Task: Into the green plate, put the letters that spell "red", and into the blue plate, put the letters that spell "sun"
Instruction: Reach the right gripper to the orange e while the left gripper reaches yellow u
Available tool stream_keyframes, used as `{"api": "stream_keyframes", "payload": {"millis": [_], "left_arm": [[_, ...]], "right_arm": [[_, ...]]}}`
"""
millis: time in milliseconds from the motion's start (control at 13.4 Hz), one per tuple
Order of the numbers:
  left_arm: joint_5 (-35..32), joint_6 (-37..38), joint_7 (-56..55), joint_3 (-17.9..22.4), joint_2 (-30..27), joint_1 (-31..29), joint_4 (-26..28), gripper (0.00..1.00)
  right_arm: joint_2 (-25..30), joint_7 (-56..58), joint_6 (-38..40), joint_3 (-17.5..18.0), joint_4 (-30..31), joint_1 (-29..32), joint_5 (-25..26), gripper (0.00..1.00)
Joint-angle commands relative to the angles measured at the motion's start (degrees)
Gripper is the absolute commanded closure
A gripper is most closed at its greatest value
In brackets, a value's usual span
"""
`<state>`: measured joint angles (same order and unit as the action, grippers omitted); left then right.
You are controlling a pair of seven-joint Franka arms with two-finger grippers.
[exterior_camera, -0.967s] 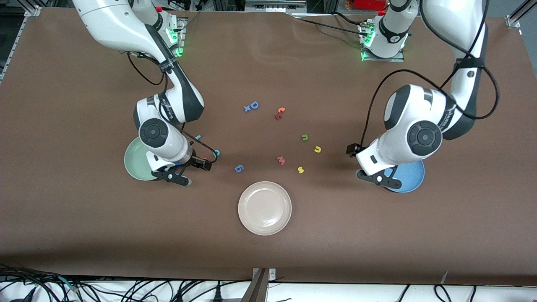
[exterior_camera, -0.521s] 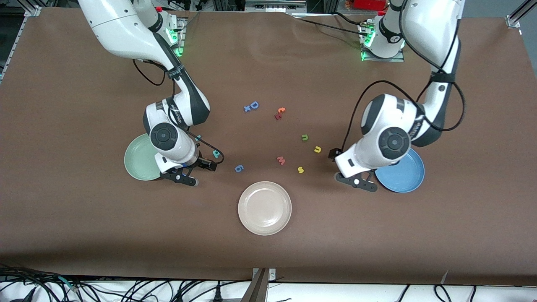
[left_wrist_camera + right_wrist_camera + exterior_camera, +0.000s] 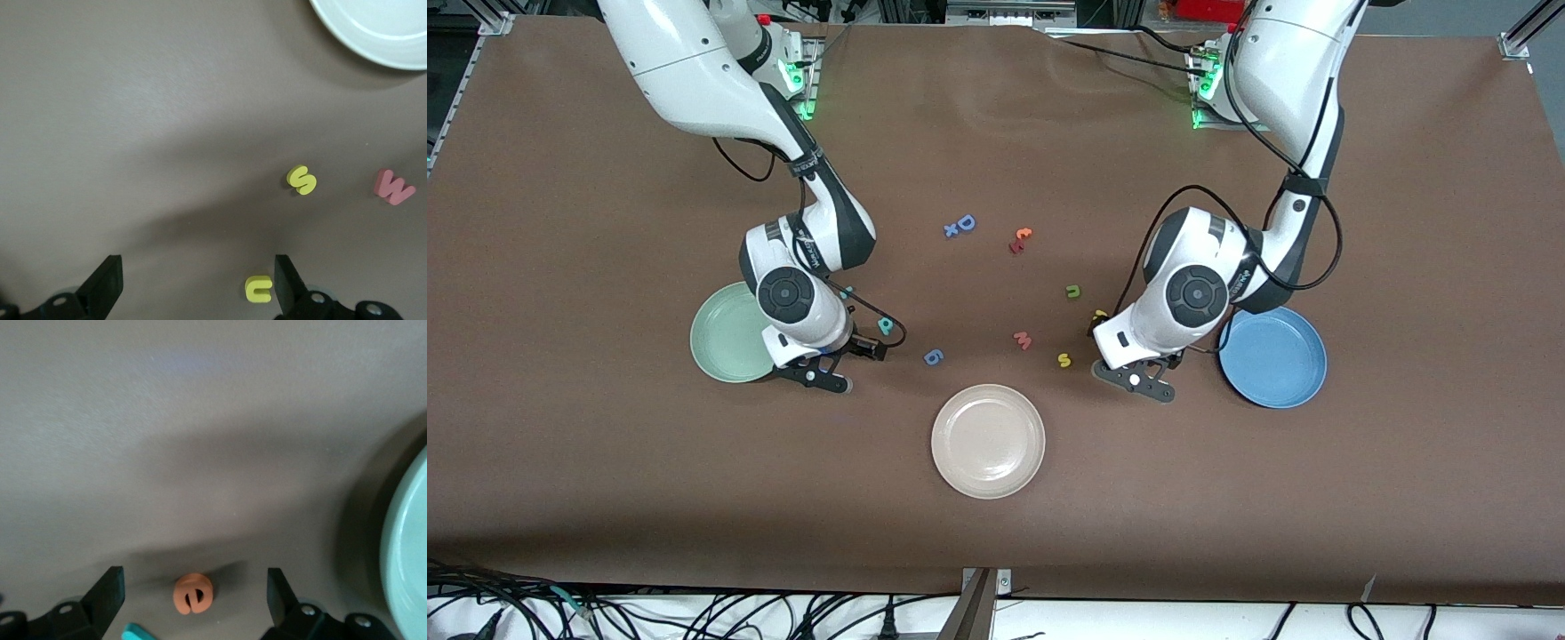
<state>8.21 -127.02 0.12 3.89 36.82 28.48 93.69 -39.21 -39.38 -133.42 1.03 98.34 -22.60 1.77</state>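
Fingers of my right gripper stood apart over the orange "e", just beside the green plate. My left gripper hung open, the yellow "u" by one finger, near the blue plate.

A brown-covered bench fills the view; tangled black cables run along its near edge on a pale floor.

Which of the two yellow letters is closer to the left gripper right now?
The yellow "u": it lies just beside one finger of the open left gripper. The yellow "s" lies clearly farther off, nearer the beige-white plate.
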Motion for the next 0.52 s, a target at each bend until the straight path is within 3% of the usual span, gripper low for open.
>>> {"api": "stream_keyframes", "payload": {"millis": [0, 446], "left_arm": [[1.6, -4.5, -1.3, 0.8, -1.6, 2.4, 5.1, 0.00], [1.2, -12.2, -3.5, 0.8, -4.4, 5.3, 14.3, 0.00]], "right_arm": [[0.3, -1.5, -1.2, -0.4, 1.9, -0.7, 0.8, 0.24], [0.3, -3.3, -3.9, -0.2, 3.0, -0.7, 0.7, 0.24]]}}
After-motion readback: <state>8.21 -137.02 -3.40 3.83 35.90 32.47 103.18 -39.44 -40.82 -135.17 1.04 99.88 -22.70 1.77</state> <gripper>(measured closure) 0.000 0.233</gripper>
